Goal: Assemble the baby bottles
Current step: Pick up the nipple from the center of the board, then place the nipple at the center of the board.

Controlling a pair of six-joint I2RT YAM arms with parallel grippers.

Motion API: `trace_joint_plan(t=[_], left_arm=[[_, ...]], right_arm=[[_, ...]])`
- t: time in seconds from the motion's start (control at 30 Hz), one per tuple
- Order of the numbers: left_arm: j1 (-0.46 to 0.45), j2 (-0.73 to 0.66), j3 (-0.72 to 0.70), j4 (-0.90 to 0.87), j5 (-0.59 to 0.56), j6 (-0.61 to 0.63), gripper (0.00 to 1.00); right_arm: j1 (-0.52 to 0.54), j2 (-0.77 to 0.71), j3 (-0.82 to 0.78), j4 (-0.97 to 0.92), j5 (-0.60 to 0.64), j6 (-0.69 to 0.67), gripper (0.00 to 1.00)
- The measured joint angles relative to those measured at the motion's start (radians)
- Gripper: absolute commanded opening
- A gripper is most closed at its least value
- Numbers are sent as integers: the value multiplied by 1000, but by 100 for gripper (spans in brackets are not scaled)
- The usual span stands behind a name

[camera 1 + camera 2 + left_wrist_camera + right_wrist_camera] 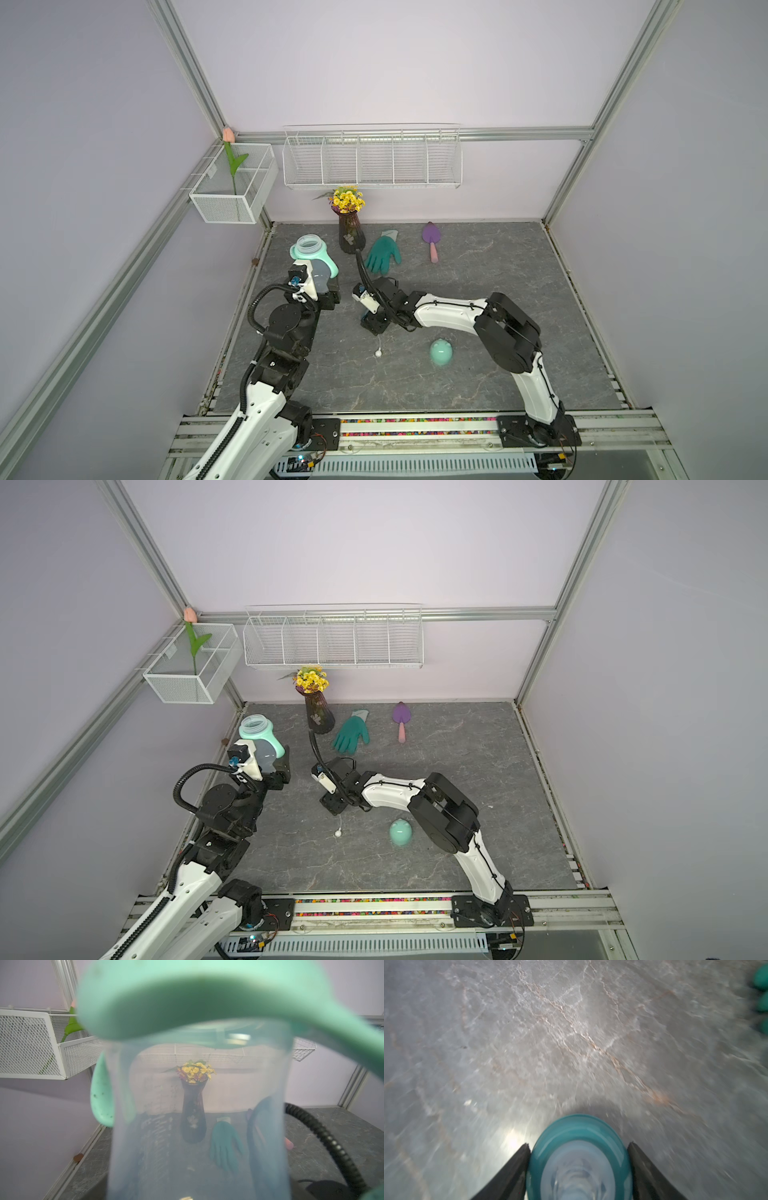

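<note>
Bottle (309, 245) mouth-up, gripped by left gripper (321, 284), far left; collar (579, 1126), clamped in right gripper (579, 1145), lies to its right, nearer.

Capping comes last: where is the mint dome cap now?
In both top views the mint dome cap sits on the grey table near the front, between the white straw and the right arm.
</note>
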Motion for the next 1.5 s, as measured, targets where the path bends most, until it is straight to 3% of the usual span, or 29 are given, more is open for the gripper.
trace_joint_plan(t=[0.2, 0.57, 0.73, 1.0, 1.13, 1.3, 1.43, 1.5], left_arm=[[0, 0, -29, 29, 128, 10, 0], [7, 18, -56, 93, 415, 53, 0], [7, 11, -71, 97, 421, 67, 0], [9, 2, -93, 99, 383, 79, 0], [10, 3, -97, 98, 377, 79, 0], [10, 3, -98, 97, 373, 80, 0], [10, 3, -98, 96, 373, 89, 0], [10, 5, -98, 95, 373, 93, 0]], right_arm=[[-38, -173, 39, -216, 1, -48, 43], [-80, -369, 283, -570, 35, -151, 45], [-103, -420, 247, -585, -5, -153, 42], [-131, -364, 91, -518, -133, -90, 40], [-187, -301, 53, -460, -113, -51, 38], [-283, -126, 16, -399, -38, -10, 46], [-293, -53, -22, -372, -14, 6, 50], [-288, -53, -23, -350, -17, 16, 60]])
